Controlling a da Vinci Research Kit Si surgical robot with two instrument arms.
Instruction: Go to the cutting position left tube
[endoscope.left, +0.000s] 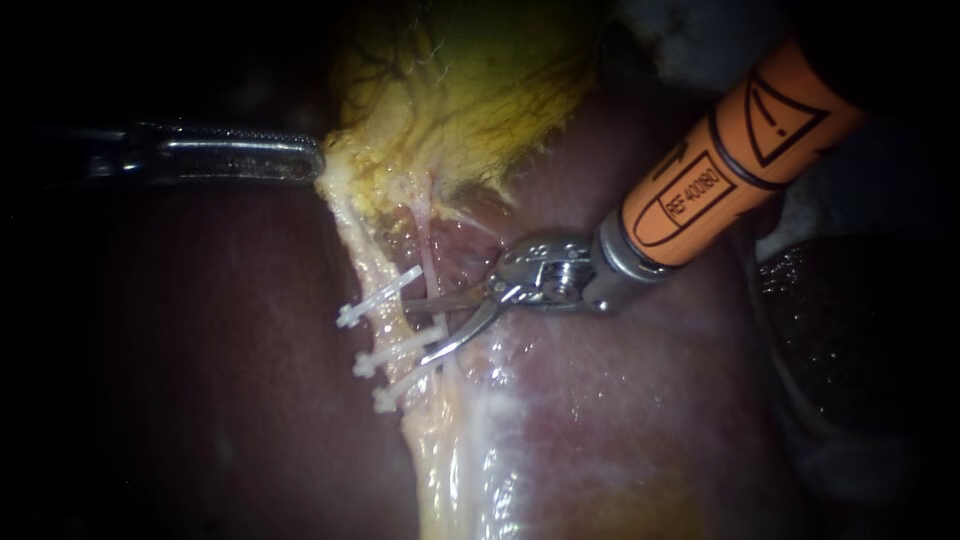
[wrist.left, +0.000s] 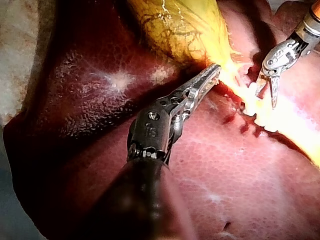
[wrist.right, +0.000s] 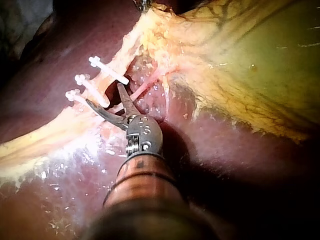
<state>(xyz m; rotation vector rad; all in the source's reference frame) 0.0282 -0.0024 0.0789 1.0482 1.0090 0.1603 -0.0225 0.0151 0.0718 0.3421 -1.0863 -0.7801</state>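
The yellow gallbladder (endoscope.left: 470, 90) lies on the dark red liver (endoscope.left: 620, 400). From its lower edge a pale left tube (endoscope.left: 362, 262) runs down, crossed by three white clips (endoscope.left: 378, 297). My right instrument (endoscope.left: 414, 335), on an orange shaft, has curved blades standing open at this tube. Its upper blade tip lies between the top and middle clips, and its lower blade runs along the lower clips. A thin pink right tube (endoscope.left: 429, 255) runs down behind the blades. My left instrument (endoscope.left: 308, 160) is shut on the gallbladder's edge. The right wrist view shows the open blades (wrist.right: 102, 94) at the clips (wrist.right: 95, 90).
Glistening pale fatty tissue (endoscope.left: 470, 470) continues below the clips. A dark wet mass (endoscope.left: 850, 320) lies to the right of the orange shaft. In the left wrist view the liver (wrist.left: 225, 170) spreads under both instruments, with the right instrument (wrist.left: 267, 92) beyond my left jaws (wrist.left: 207, 77).
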